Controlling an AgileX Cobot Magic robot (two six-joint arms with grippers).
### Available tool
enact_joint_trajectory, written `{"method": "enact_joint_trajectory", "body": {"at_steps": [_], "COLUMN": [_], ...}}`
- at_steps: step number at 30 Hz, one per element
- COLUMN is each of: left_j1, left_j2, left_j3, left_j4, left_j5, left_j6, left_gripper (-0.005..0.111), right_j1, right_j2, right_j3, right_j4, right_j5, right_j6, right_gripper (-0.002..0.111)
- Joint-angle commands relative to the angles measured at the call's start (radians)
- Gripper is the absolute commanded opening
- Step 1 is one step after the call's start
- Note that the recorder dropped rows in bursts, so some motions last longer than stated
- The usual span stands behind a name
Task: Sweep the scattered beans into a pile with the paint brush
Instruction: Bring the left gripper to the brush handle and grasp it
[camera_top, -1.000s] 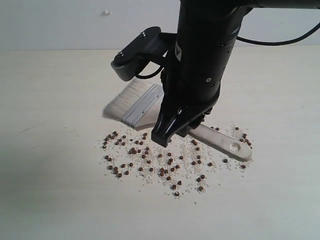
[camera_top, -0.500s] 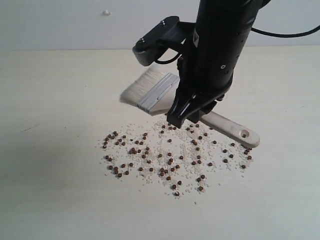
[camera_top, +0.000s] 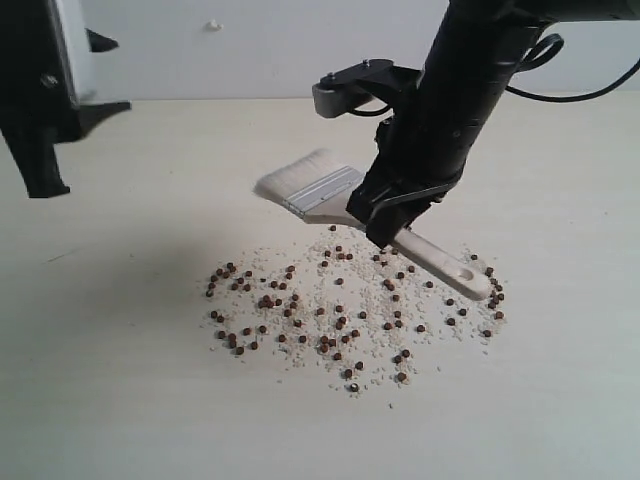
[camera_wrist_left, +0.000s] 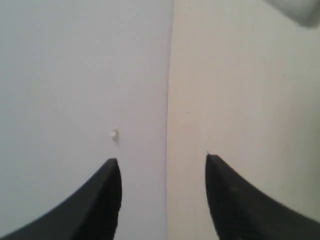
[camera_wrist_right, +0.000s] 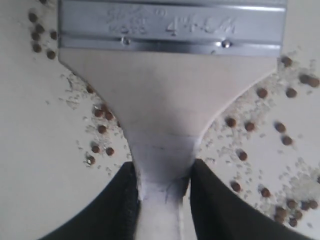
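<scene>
Right now brush (camera_top: 338, 203) is off the worktop (camera_top: 120, 380), tilted — bristles (camera_top: 292, 178) high at left, handle (camera_top: 445, 266) end low over the beans (camera_top: 330, 320); touching or not, can't tell. Beans lie scattered w/ whitish grains (camera_top: 300, 275) just below it. R hand (camera_wrist_right: 162, 200) is clamped on the handle neck behind the ferrule (camera_wrist_right: 170, 27). L hand (camera_wrist_left: 162, 200) — far left, raised, well apart from the brush, jaws apart, nothing betw. them.

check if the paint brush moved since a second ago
Yes. Against the unmoved beans, the paint brush has swung its bristle end up and rightward in the exterior view; its handle end stays by their right edge.
</scene>
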Motion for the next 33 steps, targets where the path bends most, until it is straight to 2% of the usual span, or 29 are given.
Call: {"method": "enact_joint_trajectory", "body": {"at_steps": [1,6,9,15,21,27,33], "left_j1": [-0.160,-0.266,-0.301,-0.328,-0.372,-0.372,-0.372], "left_j2": [0.059,0.115,0.137,0.165,0.209,0.251,0.274], "left_j3": [0.010,0.010,0.010,0.010,0.010,0.010,-0.024], "left_j4": [-0.006,-0.006,-0.006,-0.006,-0.006,-0.006,-0.006], "left_j5": [0.209,0.224,0.226,0.176,0.209,0.222,0.234], "left_j6": [0.205,0.304,0.316,0.309,0.310,0.310,0.314], "left_gripper": [0.053,0.053,0.053,0.053,0.053,0.058,0.058], "right_j1": [-0.022,-0.022,-0.029,-0.046,-0.049,-0.049,-0.049], "right_j2": [0.027,0.053,0.063,0.078,0.082,0.082,0.082], "right_j3": [-0.039,-0.072,-0.078,-0.078,-0.078,-0.078,-0.078], "right_j4": [0.126,0.132,0.136,0.182,0.182,0.182,0.197], "right_j5": [0.003,0.033,0.031,0.028,0.022,0.010,0.012], "right_j6": [-0.090,-0.092,-0.092,-0.090,-0.090,-0.090,-0.090], "right_gripper": [0.000,0.000,0.000,0.000,0.000,0.000,0.000]}}
